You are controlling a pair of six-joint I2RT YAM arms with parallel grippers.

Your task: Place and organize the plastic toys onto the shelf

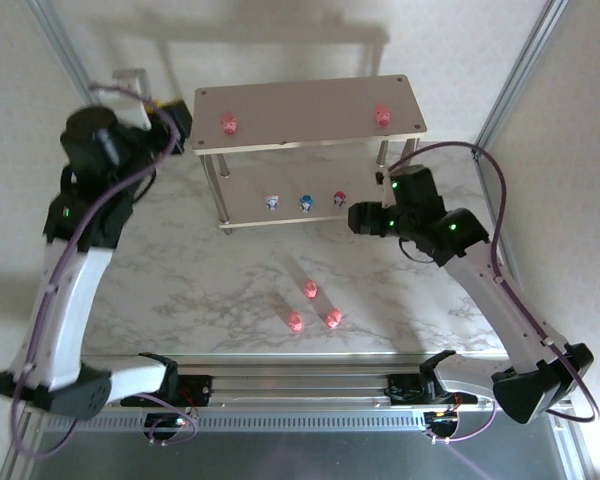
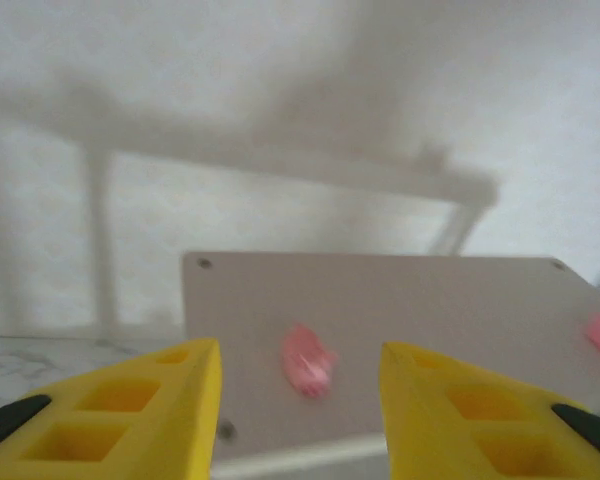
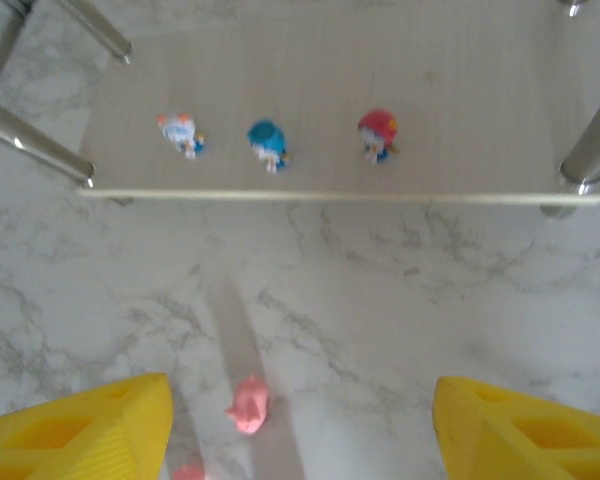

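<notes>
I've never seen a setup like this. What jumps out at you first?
A small two-tier shelf stands at the back of the marble table. It has three coloured toys in a row on its lower board and two pink toys set far apart on its top board. Three more pink toys lie loose on the table in front of it.

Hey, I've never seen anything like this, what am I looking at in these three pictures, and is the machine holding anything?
Two robot arms are mounted on a metal frame at the edge of a marbled table. The wide picture looks down from above; the other two come from a camera on each wrist, and the yellow wedges are that arm's fingers. The left gripper and right gripper are open, holding nothing. The shelf carries two pink toys on top and a whitish toy, blue toy and red toy below. Three pink toys lie on the table.
</notes>
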